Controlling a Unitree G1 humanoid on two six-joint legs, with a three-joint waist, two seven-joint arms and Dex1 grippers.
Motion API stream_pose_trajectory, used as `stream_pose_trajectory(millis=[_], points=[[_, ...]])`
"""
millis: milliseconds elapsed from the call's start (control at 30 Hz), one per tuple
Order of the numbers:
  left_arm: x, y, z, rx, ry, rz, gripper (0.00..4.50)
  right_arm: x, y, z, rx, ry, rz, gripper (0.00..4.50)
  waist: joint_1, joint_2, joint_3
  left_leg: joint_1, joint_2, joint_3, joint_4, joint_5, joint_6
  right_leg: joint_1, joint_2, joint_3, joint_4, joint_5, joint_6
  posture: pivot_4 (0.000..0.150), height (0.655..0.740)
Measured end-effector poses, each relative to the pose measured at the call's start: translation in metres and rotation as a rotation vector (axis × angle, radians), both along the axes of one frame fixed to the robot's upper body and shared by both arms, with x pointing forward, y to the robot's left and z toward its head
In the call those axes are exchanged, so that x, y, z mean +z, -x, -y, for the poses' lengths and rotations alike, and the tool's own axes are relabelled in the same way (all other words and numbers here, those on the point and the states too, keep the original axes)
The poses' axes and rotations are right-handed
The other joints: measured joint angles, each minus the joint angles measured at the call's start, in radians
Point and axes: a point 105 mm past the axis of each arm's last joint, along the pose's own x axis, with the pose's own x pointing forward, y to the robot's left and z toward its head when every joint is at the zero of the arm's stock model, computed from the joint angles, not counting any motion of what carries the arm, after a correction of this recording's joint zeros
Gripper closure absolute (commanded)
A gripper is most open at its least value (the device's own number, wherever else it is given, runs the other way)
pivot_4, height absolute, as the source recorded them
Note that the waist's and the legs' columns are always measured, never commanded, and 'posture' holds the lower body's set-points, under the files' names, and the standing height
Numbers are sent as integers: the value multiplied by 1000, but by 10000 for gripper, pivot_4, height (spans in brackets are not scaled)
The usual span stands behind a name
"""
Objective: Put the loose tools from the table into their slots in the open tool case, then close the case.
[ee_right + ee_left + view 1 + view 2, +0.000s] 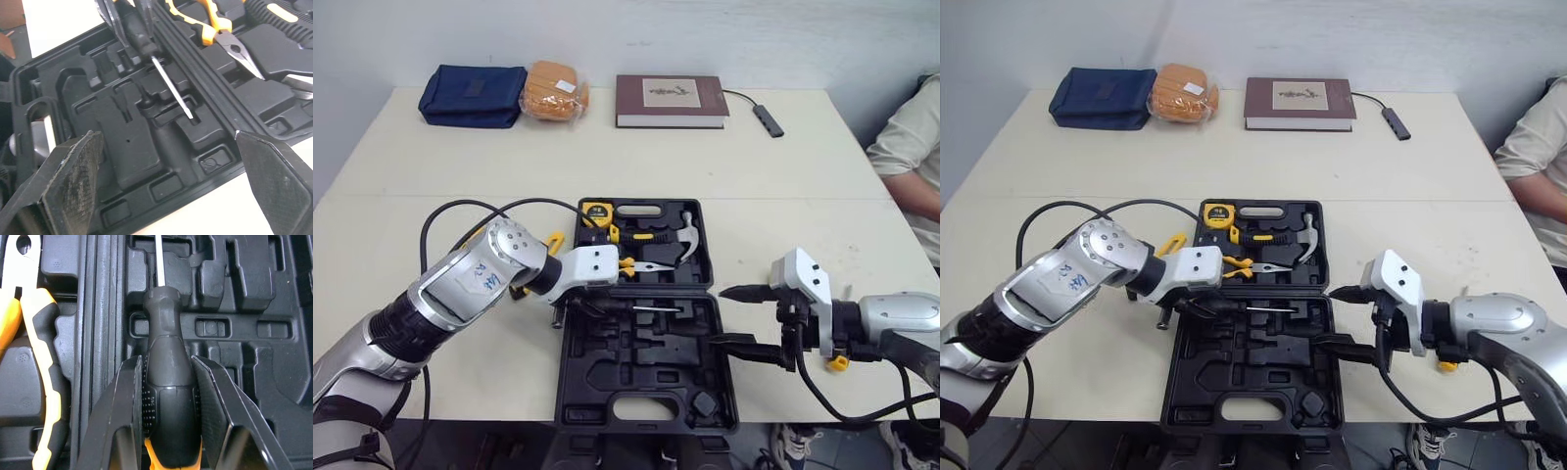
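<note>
Left gripper [585,305] pinches the screwdriver [165,323] over the tool case [607,419]; right gripper [718,315] spread wide at its 3 o'clock edge, bare table [822,235] beyond.

navy pouch [473,95], bagged bread [553,91], brown book [671,100]

Arms: silver-grey shells on both. The left arm [460,284] has a black ribbed sleeve [406,328] at its near end and a white label [476,279] with blue handwriting on the forearm. The right arm [901,313] is plain silver. Each wrist has a white boxy housing [590,266]. A black cable [431,227] loops off the left wrist, and a second black lead [813,387] hangs under the right. Left end effector [166,362] and right end effector [720,315] each have two black wedge fingers [73,181] with grainy faces. The left one has a dotted inner pad [145,396].
</note>
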Motion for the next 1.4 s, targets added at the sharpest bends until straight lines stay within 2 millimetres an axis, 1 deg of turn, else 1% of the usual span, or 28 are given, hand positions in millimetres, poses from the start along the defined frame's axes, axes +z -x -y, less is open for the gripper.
stream_pose_trajectory(millis=[167, 233, 267, 300, 333, 400, 433, 467, 533, 600, 633, 667, 700, 733, 767, 800, 867, 967, 1067, 1200, 1400], points=[[-4, -3, 5, 0, 1, 2, 36480, 1, -1, 0, -2, -3, 12, 0, 0, 0, 0, 0, 0, 0, 0, 0, 0, 0, 0, 0, 1, 0, 0, 1500, 7400], [-4, -4, 7, -1, 3, 2, 25842, 1, -1, -1, -2, -7, 16, 0, 0, 0, 0, 0, 0, 0, 1, 0, 0, 1, 0, 0, 1, 0, 0, 1500, 7400], [-4, -3, 8, -7, 4, -3, 23082, 1, -1, -1, -2, -10, 17, 0, 0, 0, 0, 0, 0, 0, 1, 0, 1, 1, 0, 0, 1, 0, 0, 1500, 7400], [-4, -2, 10, -18, 8, -10, 17658, 0, -1, -1, -3, -14, 16, 0, 0, 0, 0, 0, 0, 0, 1, 0, 1, 1, 0, 0, 1, 0, 0, 1500, 7400], [-4, -1, 10, -24, 8, -15, 14206, 0, -1, -2, -1, -16, 14, 0, 0, 0, 0, 0, 0, 0, 1, 0, 1, 1, 0, 0, 1, 0, 0, 1500, 7400], [-2, 1, 8, -29, 5, -17, 4311, -2, 3, -3, 7, -15, 10, 0, 1, 0, 0, 0, 0, -1, 2, 0, 1, 1, 0, 0, 1, 0, 0, 1500, 7400], [-1, 1, 6, -27, 2, -15, 521, -2, 4, -4, 13, -15, 7, 0, 0, 0, 0, 0, 0, -1, 2, 0, 1, 1, 0, 0, 1, 0, 0, 1500, 7400], [3, 0, 4, -24, 4, -5, 521, -2, 5, -5, 16, -18, 4, 0, 0, 0, 0, 0, 0, -1, 2, 0, 1, 1, -1, 0, 0, 0, 0, 1500, 7400], [16, -2, -2, -27, 43, 36, 521, -2, 7, -4, 16, -22, 4, 0, 0, 0, 0, 0, 0, -1, 2, 0, 1, 1, -1, 0, 1, 0, 0, 1500, 7400], [26, -2, -3, -35, 131, 64, 521, -1, 8, -3, 17, -27, 8, 0, -2, 0, 0, 1, 0, -1, 2, 0, 1, 1, -1, 0, 1, 0, 0, 1500, 7400], [29, -2, 0, -41, 194, 77, 521, -1, 9, -3, 18, -31, 11, 0, -2, 0, 0, 1, 0, -1, 2, 0, 1, 1, -1, 0, 1, 0, 0, 1500, 7400], [29, -3, 3, -42, 269, 85, 6102, -1, 9, -3, 19, -38, 13, 0, -1, 0, 0, 1, 0, -1, 2, 0, 1, 1, -1, 0, 1, 0, 0, 1500, 7400], [26, -4, 5, -38, 341, 77, 9108, 0, 9, -4, 23, -44, 19, 0, -1, 0, 0, 1, 0, -1, 3, 1, 1, 1, -1, 0, 1, 0, 0, 1500, 7400], [21, -4, 5, -27, 430, 51, 13316, 1, 9, -5, 30, -51, 30, 0, -1, 0, 0, 1, 0, -1, 3, 0, 1, 1, -1, -1, 1, 0, 1, 1500, 7400], [16, -4, 3, -18, 484, 33, 18431, 2, 10, -6, 34, -55, 36, 0, -2, 0, 0, 1, 0, -1, 3, 0, 1, 1, -1, -1, 1, 0, 1, 1500, 7400], [13, -5, 1, -11, 513, 27, 22281, 3, 10, -6, 38, -61, 42, 0, -2, 0, 0, 1, 0, -1, 3, 0, 1, 1, -1, -1, 1, 0, 1, 1500, 7400], [7, -7, -5, -4, 568, 35, 31500, 5, 10, -8, 46, -73, 55, 0, -1, 0, 0, 1, 0, -1, 3, 0, 1, 1, -1, -1, 1, 0, 1, 1500, 7400], [0, -9, -8, -21, 604, 46, 44255, 10, 8, -10, 55, -76, 81, 0, -1, 0, 0, 1, 0, -1, 3, 0, 1, 1, -1, -1, 1, 0, 1, 1500, 7400], [-8, -13, -7, -17, 622, 48, 44255, 14, 6, -11, 61, -78, 104, 0, 2, 0, 0, 1, -1, -1, 3, 0, 1, 2, -2, -1, 1, 0, 1, 1500, 7400], [-22, -18, -9, -13, 584, 58, 44255, 12, 6, -11, 65, -76, 98, 0, 0, 0, 0, 1, -1, -1, 3, 0, 1, 1, -2, -1, 1, 0, 1, 1500, 7400], [-27, -19, -6, -10, 557, 44, 44255, 12, 5, -10, 58, -67, 111, 0, -1, 0, 0, 1, 0, -1, 3, 0, 1, 1, -2, -1, 2, 0, 1, 1500, 7400]])
